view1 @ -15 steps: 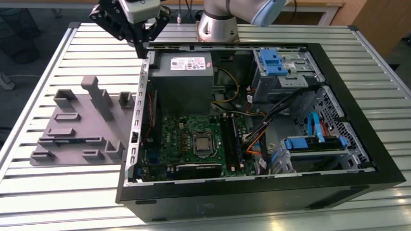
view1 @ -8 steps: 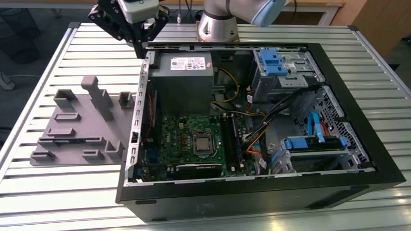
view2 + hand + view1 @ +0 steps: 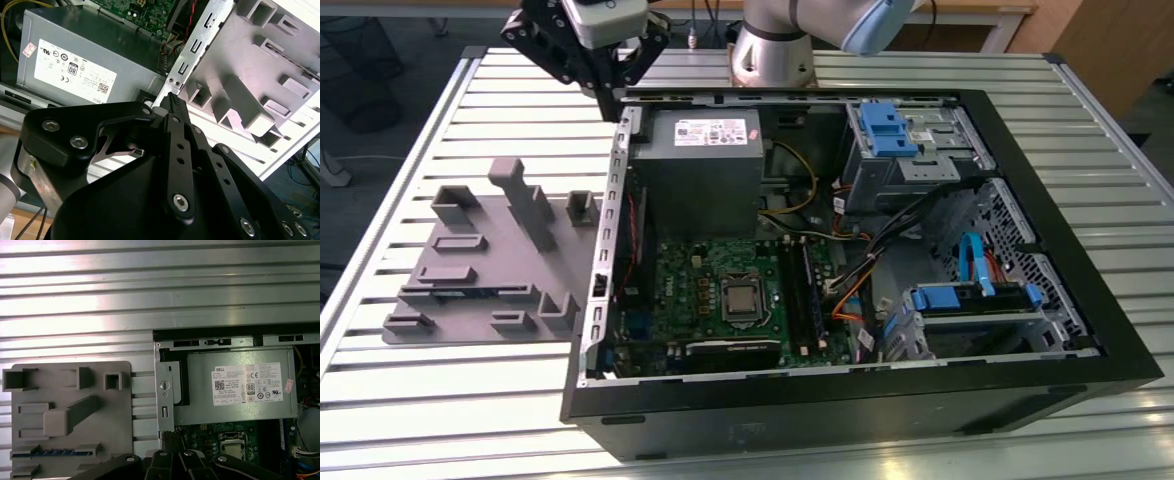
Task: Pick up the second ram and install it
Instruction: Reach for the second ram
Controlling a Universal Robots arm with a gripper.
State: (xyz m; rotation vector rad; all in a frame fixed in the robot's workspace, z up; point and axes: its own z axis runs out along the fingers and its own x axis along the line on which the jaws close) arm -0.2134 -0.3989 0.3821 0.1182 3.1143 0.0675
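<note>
The second ram (image 3: pixel 464 294) is a thin blue-green stick lying on edge in a slot of the grey plastic tray (image 3: pixel 480 225), at the exterior view's left beside the open computer case. The first wrist view shows the ram's (image 3: pixel 52 452) blue edge in the tray (image 3: pixel 70 390). My gripper (image 3: pixel 610 105) hangs over the case's back left corner, well away from the ram. Its fingers are shut with nothing between them, and they meet at one tip in the second wrist view (image 3: pixel 172 97). The green motherboard (image 3: pixel 720 290) lies inside the case, with dark memory slots (image 3: pixel 803 290) beside the processor socket.
The black case (image 3: pixel 1067 330) lies open on a slatted metal table (image 3: pixel 440 90). Inside are a grey power supply (image 3: pixel 700 150), blue-tabbed drive bays (image 3: pixel 907 135) and loose cables (image 3: pixel 854 270). The tray carries several upright grey blocks (image 3: pixel 520 200). The arm's base (image 3: pixel 771 55) stands behind the case.
</note>
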